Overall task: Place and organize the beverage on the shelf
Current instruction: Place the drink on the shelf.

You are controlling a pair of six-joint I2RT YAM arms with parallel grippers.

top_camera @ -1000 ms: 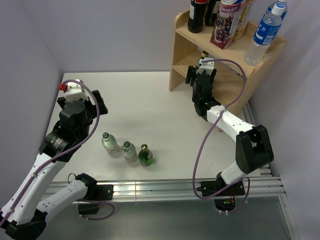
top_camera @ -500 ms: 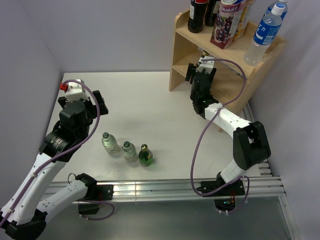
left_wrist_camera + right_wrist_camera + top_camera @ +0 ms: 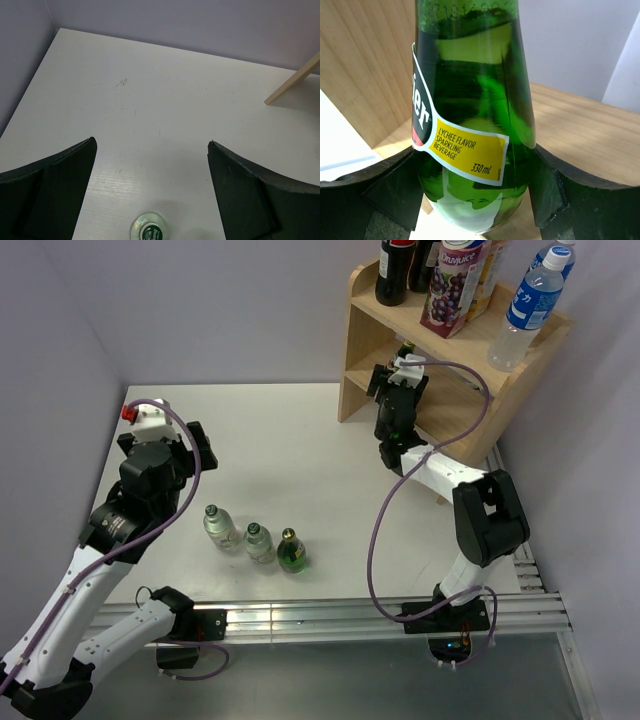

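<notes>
**Green bottle at the lower shelf, right arm gripping it**

The right gripper [image 3: 399, 368] is up at the wooden shelf [image 3: 360, 345], and its two black fingers are pressed against either side of a green bottle [image 3: 475, 100]. That is a firm clamp on the glass, with the yellow "lychee flavor" label facing the wrist camera. The bottle is upright at the front of the lower tier, with the shelf's side panel close on one side. Whether its base sits on the board, I can't tell.

On the top tier stand two dark bottles [image 3: 395, 270], a juice carton [image 3: 450, 285] and a water bottle [image 3: 525, 310] out on the far end.

On the other side, the left gripper [image 3: 151, 145] hangs over the white table [image 3: 300, 440] with its fingers spread wide and nothing between them. Its wrist camera catches a green cap on a clear bottle [image 3: 150, 232] just below.

Three small bottles [image 3: 259, 542] stand in a slanted row on the table near the front edge, well apart from the shelf. Two are clear and one is green.
</notes>
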